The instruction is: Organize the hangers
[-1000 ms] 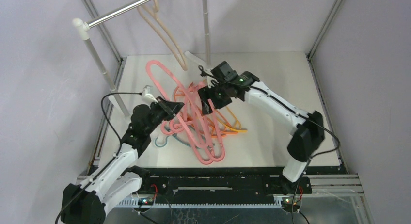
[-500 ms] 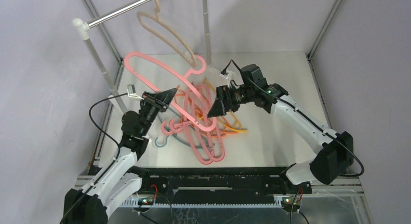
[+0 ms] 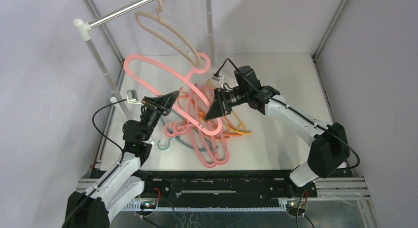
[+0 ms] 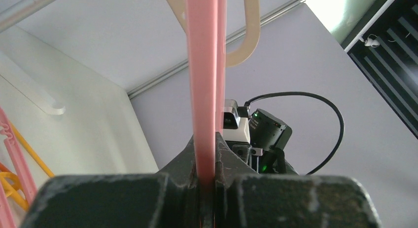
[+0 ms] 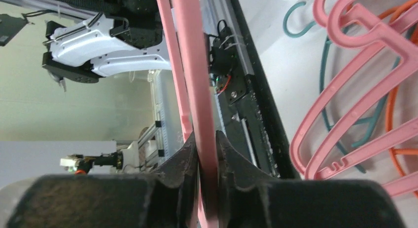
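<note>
Pink hanger (image 3: 158, 66): thin, smooth plastic with a triangular body, held tilted in the air above the pile, left of centre. The left hand (image 3: 171, 96) is closed narrow on one bar and the right hand (image 3: 213, 112) is closed narrow on the near end. Both arms are lifted and angled inward toward each other. A beige hanger (image 3: 167, 33) hangs on the shiny metal rail (image 3: 123, 11), just left of centre. A tangled pile (image 3: 212, 146) of pink, orange and teal hangers lies mid-table (image 3: 286, 80) on the matte white top. Plain grey walls (image 3: 44, 90) surround the table.
</note>
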Robot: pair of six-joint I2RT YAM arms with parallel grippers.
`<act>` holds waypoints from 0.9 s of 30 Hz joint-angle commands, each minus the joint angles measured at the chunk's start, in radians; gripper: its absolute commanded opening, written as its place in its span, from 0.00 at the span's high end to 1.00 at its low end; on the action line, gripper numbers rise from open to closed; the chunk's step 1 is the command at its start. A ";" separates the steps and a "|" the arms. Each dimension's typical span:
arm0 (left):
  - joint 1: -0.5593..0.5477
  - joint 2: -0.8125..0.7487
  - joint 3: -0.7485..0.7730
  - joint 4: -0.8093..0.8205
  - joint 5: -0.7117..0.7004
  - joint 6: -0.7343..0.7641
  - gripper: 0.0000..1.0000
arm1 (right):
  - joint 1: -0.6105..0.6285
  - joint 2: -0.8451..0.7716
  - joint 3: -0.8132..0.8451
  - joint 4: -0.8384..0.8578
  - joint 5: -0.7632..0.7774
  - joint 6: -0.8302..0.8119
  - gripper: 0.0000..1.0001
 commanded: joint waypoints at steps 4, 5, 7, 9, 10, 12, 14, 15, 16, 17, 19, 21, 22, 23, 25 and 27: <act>0.008 -0.040 0.018 -0.111 0.027 0.067 0.95 | -0.032 -0.027 -0.002 -0.133 0.031 -0.077 0.98; 0.008 -0.048 0.025 -0.153 0.028 0.085 0.91 | -0.038 -0.031 -0.006 -0.164 0.045 -0.099 0.99; 0.008 -0.064 0.037 -0.234 0.026 0.119 0.77 | -0.044 -0.042 -0.006 -0.236 0.110 -0.146 1.00; 0.009 -0.074 0.047 -0.298 0.025 0.152 0.64 | -0.053 -0.051 -0.006 -0.314 0.194 -0.187 1.00; 0.008 -0.078 0.048 -0.320 0.024 0.162 0.55 | -0.063 -0.052 -0.006 -0.353 0.229 -0.203 1.00; 0.008 -0.085 0.051 -0.353 0.021 0.179 0.41 | -0.084 -0.059 -0.006 -0.418 0.310 -0.236 1.00; 0.009 -0.093 0.057 -0.389 0.010 0.196 0.34 | -0.104 -0.071 -0.006 -0.467 0.402 -0.258 1.00; 0.008 -0.096 0.060 -0.404 0.006 0.204 0.32 | -0.114 -0.076 -0.006 -0.484 0.437 -0.266 1.00; 0.008 -0.099 0.065 -0.416 0.001 0.212 0.30 | -0.122 -0.082 -0.001 -0.497 0.479 -0.273 1.00; 0.008 -0.100 0.071 -0.429 -0.003 0.221 0.27 | -0.125 -0.087 0.006 -0.507 0.522 -0.281 1.00; 0.009 -0.102 0.084 -0.458 -0.010 0.239 0.21 | -0.125 -0.085 0.047 -0.530 0.628 -0.296 1.00; 0.008 -0.107 0.104 -0.489 -0.020 0.255 0.13 | -0.124 -0.069 0.106 -0.545 0.732 -0.306 1.00; 0.008 -0.109 0.109 -0.501 -0.024 0.262 0.09 | -0.123 -0.059 0.135 -0.546 0.777 -0.308 1.00; 0.009 -0.112 0.115 -0.509 -0.026 0.270 0.07 | -0.125 -0.050 0.164 -0.541 0.818 -0.308 1.00; 0.009 -0.115 0.125 -0.523 -0.023 0.283 0.04 | -0.126 -0.030 0.223 -0.518 0.873 -0.307 1.00; 0.008 -0.117 0.136 -0.535 -0.016 0.292 0.04 | -0.127 -0.003 0.281 -0.480 0.894 -0.314 1.00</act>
